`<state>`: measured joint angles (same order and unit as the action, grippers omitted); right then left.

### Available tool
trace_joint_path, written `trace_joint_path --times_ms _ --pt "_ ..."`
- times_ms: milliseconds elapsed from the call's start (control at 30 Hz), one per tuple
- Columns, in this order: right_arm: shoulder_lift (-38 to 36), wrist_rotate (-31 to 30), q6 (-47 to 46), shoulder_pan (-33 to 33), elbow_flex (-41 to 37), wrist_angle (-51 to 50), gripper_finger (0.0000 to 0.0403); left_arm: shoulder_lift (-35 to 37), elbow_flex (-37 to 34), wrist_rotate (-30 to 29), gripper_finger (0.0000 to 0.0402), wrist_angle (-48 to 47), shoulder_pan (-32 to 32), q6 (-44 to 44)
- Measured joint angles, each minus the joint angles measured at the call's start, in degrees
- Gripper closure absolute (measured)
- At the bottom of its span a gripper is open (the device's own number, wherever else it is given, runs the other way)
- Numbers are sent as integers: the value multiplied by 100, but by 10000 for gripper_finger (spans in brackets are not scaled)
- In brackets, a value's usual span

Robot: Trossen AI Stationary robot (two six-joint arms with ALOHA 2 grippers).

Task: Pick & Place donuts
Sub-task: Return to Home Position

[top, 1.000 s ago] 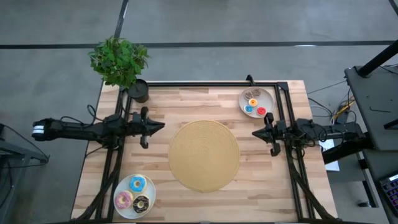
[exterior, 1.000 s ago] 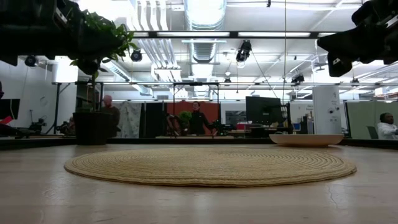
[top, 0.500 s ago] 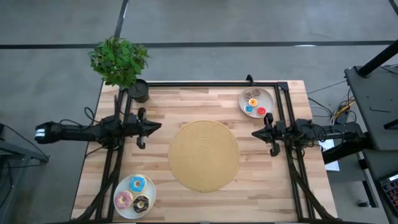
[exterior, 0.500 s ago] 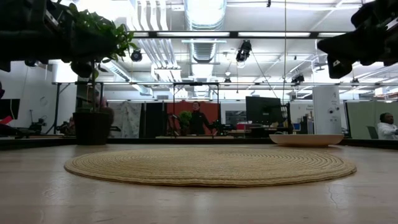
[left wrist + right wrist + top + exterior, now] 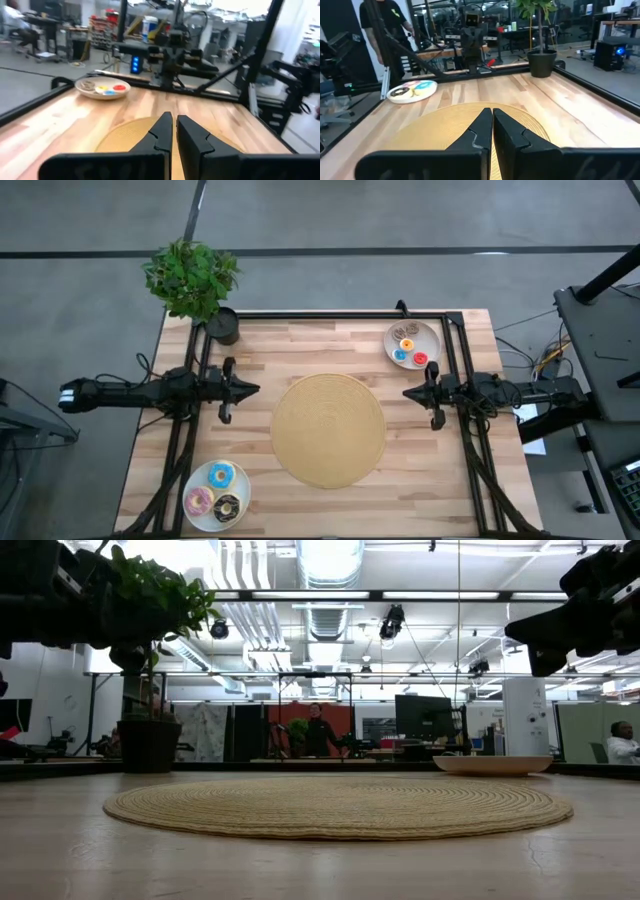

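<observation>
Three larger donuts, blue (image 5: 221, 475), pink (image 5: 198, 501) and chocolate (image 5: 227, 507), lie on a white plate (image 5: 240, 488) at the table's near left. Several tiny donuts, among them a red one (image 5: 420, 359) and a blue one (image 5: 400, 356), lie on a second white plate (image 5: 430, 335) at the far right. My left gripper (image 5: 258, 389) (image 5: 174, 125) hovers shut and level at the left of the tan disc (image 5: 328, 430). My right gripper (image 5: 405, 393) (image 5: 491, 120) hovers shut at the disc's right. The two face each other, and neither holds anything.
A potted plant (image 5: 195, 285) stands at the far left corner. Black frame rails (image 5: 330, 314) run along the far edge and down both sides. Bare wood lies around the disc. In the low view, people show in the room behind the table.
My left gripper has sunk a little and drawn back slightly toward the table's left edge, staying shut and level.
</observation>
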<state>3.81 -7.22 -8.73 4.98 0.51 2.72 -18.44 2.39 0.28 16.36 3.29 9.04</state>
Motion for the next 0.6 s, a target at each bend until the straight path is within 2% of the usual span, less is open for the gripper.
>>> trace_joint_path --times_ms 200,400,600 --pt "11 -44 72 1 0 -97 394 0 2 463 402 -206 -1 -192" --pt "44 -42 444 -1 0 -96 394 0 2 498 402 -312 0 -485" --pt "42 -42 442 -1 0 -96 394 0 2 489 402 -604 0 -469"
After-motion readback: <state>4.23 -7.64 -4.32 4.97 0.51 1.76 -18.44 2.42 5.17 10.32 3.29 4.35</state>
